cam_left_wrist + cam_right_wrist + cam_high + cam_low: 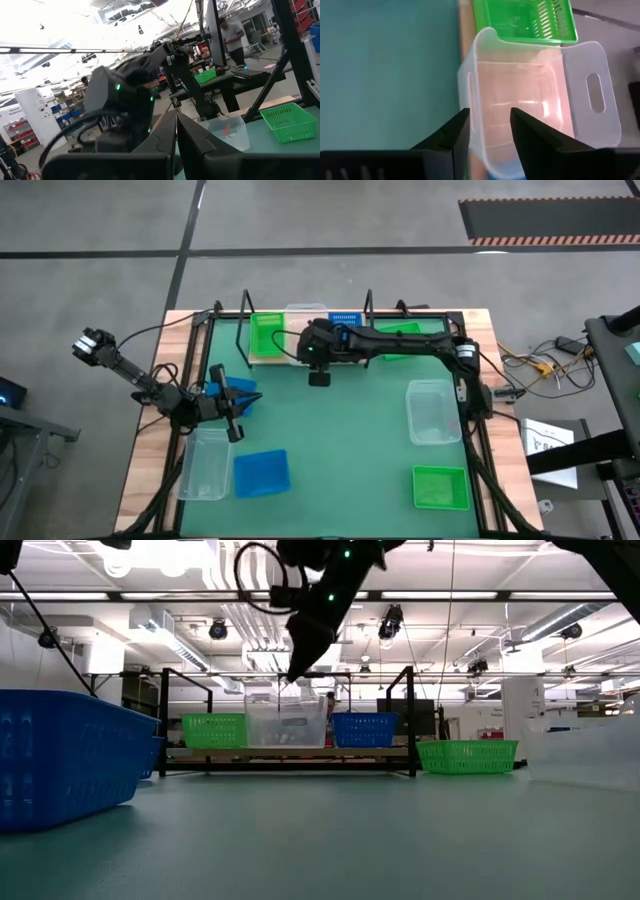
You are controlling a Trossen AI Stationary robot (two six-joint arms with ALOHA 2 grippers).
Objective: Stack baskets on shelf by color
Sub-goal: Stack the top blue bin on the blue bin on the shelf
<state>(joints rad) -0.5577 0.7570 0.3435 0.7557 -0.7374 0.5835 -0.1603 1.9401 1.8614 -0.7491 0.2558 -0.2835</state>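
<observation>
The shelf [380, 752] stands along the table's far edge. On its board sit a green basket [266, 335], a clear basket [286, 722] and a blue basket [345, 318], side by side from left to right. My right gripper [490, 125] hovers open just above the clear basket [520, 100], slanting down. Its fingertips [291, 673] stand clear of the basket's rim and touch nothing. My left gripper [236, 420] waits at the table's left side, shut and empty, with a blue basket [228, 388] on the mat beside it.
On the mat are a green basket [400, 340] just right of the shelf, a clear one [433, 412] at the right, a green one [440, 486] near right, and a blue [261, 472] and a clear one [205, 465] near left. The shelf's black uprights [410, 720] stand at both ends.
</observation>
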